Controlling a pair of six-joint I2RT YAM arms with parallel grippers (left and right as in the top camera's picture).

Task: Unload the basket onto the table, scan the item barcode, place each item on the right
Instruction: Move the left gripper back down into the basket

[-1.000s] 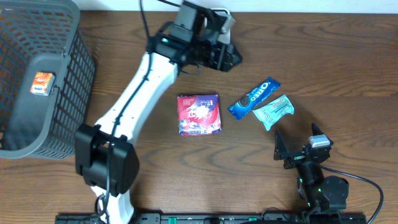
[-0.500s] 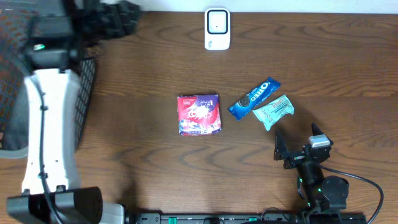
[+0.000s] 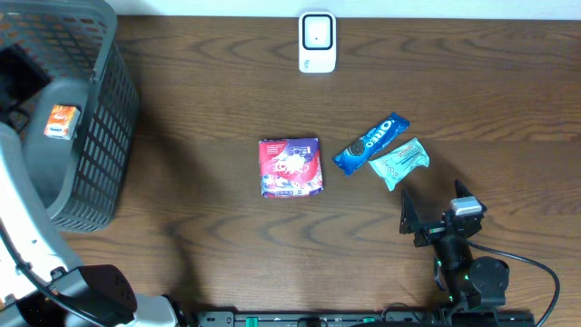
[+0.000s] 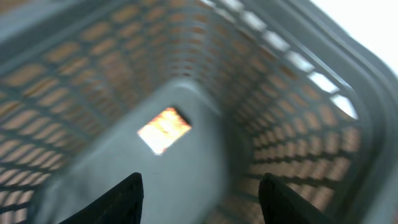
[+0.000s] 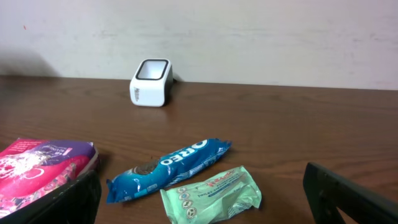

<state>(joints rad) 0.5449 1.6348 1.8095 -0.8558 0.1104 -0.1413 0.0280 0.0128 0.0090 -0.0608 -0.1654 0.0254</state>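
- Basket [image 3: 102, 136] filled the tabletop's far-left corner; my left claw [image 4: 200, 186] hung above its floor, fingers parted and gripping nothing, apparently for a pick-up.
- Right claw [image 3: 432, 214] sat by the near edge, spread wide and empty.
- Red packet [image 3: 290, 167] lay mid-tabletop, with the Oreo pack [image 3: 371, 143] and green packet [image 3: 400, 163] toward the right edge, unscanned by my guess.
- Scanner [image 3: 317, 41] stood mid far edge, window upward.
- Orange packet [image 3: 62, 121] lay on the basket floor.

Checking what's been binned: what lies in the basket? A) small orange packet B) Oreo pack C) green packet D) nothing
A: a small orange packet lies on the basket floor; the Oreo pack and green packet are on the table.
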